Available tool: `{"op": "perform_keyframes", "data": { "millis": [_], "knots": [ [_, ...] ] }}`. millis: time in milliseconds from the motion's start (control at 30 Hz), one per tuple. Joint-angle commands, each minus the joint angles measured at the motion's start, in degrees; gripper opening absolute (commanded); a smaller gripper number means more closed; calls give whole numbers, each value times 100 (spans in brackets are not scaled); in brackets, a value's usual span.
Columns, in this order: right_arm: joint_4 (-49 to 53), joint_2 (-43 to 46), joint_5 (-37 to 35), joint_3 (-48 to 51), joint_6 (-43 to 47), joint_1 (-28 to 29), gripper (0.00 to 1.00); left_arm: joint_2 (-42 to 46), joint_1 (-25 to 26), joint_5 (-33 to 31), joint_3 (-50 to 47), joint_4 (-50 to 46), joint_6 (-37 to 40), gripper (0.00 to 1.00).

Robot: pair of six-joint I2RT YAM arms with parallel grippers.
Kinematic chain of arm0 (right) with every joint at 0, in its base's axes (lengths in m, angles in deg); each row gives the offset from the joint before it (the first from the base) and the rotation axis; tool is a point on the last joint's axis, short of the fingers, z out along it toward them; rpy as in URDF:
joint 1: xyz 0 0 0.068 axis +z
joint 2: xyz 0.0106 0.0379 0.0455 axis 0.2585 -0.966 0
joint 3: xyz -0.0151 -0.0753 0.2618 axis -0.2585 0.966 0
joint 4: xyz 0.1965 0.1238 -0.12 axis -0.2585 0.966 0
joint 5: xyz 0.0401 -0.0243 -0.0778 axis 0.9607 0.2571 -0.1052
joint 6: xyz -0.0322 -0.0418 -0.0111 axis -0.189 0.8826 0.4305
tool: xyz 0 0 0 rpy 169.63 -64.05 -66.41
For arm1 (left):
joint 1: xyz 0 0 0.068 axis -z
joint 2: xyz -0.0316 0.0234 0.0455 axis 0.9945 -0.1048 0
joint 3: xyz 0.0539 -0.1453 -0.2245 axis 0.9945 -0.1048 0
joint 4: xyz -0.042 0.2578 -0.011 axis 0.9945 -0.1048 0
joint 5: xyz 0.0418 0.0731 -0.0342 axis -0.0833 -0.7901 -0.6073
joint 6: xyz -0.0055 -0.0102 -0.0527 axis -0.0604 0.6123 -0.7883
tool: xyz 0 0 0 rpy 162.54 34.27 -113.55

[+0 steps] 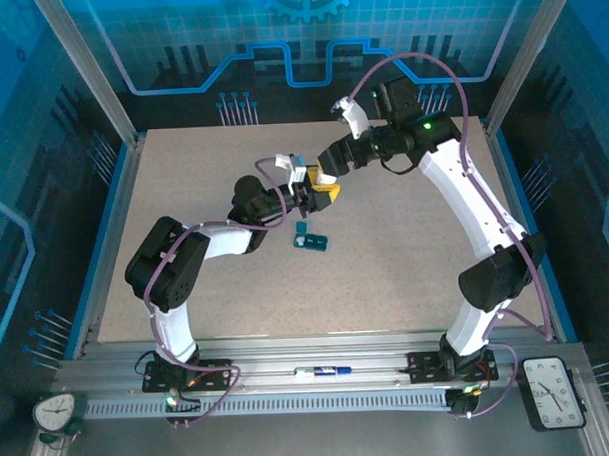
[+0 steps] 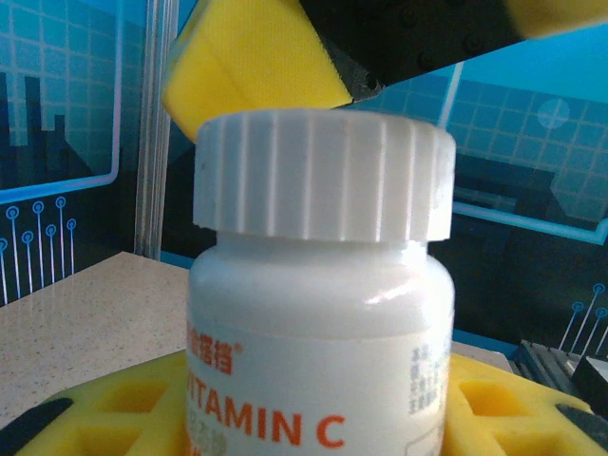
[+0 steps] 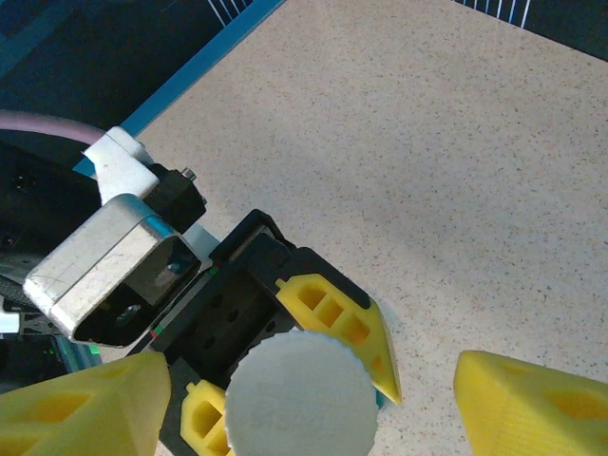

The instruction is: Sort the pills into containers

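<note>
Ribbed white cap [image 2: 323, 171] sits closest to the left wrist camera, topping the vitamin bottle [image 2: 313, 370] that the left gripper [image 1: 303, 195] clamps upright between its yellow fingers [image 3: 334, 318]. Directly above it the right gripper [image 3: 304, 408] hangs with jaws wide, one finger on either side of the cap with a gap on each side.

If those jaws close off-centre, they could tilt the bottle in the lower grip or slip on the ribs. A twist against too loose a hold below would likely spin the whole bottle. Once open, a crooked bottle could spill pills across the table [image 1: 406, 274].

On the table just to the near side of the left gripper, apart from it, lies the pill box [image 1: 312, 242], a short dark teal strip. One lid may be raised, though it is too small to be sure.
</note>
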Motion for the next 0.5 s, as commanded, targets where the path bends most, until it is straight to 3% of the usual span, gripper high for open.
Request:
{"op": "perform_keyframes", "data": {
  "millis": [0,467],
  "knots": [
    [168,-85,-1,-151,89,53,77,149,16,136,107,226,-46,0],
    [168,-104,-83,48,101,77,62,184,19,136,75,290,-73,0]
  ]
}}
